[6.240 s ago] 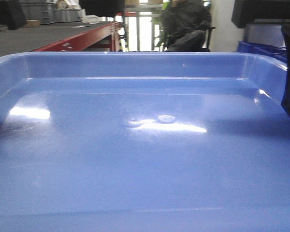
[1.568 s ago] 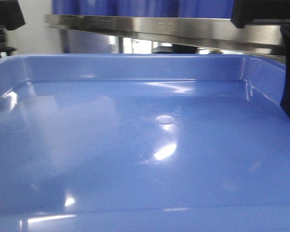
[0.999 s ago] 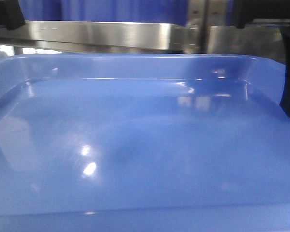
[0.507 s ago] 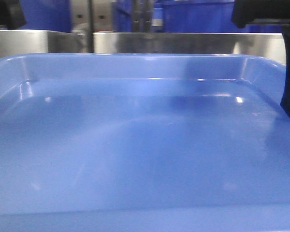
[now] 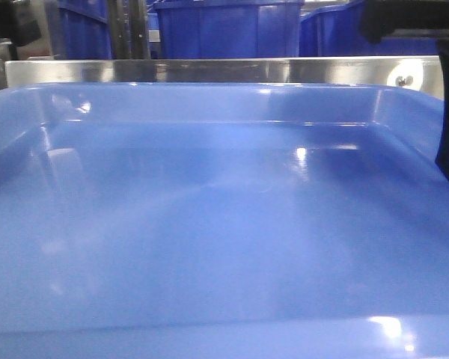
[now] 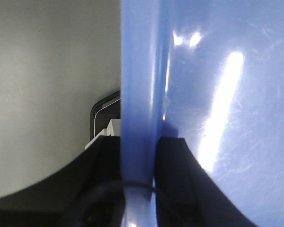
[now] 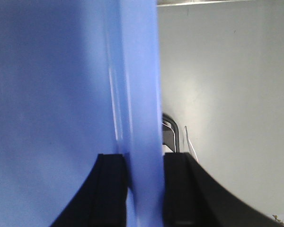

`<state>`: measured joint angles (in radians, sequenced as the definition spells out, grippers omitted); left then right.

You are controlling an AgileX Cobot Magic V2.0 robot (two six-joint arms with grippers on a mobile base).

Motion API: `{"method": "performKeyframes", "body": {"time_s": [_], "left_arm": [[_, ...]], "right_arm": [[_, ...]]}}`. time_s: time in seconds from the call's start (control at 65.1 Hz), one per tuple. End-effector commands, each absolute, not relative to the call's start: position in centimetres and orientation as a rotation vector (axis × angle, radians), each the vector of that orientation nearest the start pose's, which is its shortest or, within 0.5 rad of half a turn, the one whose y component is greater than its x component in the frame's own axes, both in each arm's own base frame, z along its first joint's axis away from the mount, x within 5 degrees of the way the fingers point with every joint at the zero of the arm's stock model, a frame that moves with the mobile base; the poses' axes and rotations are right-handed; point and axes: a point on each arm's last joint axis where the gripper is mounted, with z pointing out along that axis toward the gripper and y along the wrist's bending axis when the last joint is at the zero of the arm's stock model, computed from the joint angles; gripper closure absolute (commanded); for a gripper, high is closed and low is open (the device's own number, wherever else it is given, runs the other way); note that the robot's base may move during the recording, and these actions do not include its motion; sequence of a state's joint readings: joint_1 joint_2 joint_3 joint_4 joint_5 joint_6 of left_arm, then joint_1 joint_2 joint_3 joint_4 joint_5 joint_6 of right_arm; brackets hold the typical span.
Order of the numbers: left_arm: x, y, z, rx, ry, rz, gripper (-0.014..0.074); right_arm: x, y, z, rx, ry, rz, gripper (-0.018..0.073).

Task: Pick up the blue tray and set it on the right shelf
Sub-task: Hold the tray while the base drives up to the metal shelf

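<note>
Gleaming behind the blue tray [image 5: 209, 239], the right shelf [image 5: 224, 70] sits under darker bins [image 5: 224, 30].

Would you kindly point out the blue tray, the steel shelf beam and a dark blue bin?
blue tray [image 5: 209, 247]: front view, its floor.
steel shelf beam [image 5: 209, 70]: front view, front face.
dark blue bin [image 5: 224, 30]: front view, front wall.

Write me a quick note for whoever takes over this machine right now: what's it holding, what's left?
Left end effector: shut on the blue tray, at one side rim.
Right end effector: shut on the opposite rim.
Tray: held up, far edge facing the right shelf; dark blue bins beyond its steel beam.
Done: tray grabbed.
Left: set it on the shelf, release.
</note>
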<state>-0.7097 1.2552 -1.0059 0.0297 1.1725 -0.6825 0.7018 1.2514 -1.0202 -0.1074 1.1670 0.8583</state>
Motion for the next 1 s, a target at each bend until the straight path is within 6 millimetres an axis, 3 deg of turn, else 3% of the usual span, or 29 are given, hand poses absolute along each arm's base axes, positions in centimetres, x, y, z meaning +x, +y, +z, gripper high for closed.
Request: {"method": "performKeyframes", "body": {"time_s": [0.0,0.984], "left_arm": [[16.82,-14.14,30.65,0.056,2.901,-0.218,0.0562],[16.84,-14.12,30.65,0.058,2.899,-0.214,0.0562]], "right_arm": [[17.72,13.43,31.69,0.186,2.795,0.207,0.0294],[17.72,13.43,31.69,0.186,2.795,0.207,0.0294]]}}
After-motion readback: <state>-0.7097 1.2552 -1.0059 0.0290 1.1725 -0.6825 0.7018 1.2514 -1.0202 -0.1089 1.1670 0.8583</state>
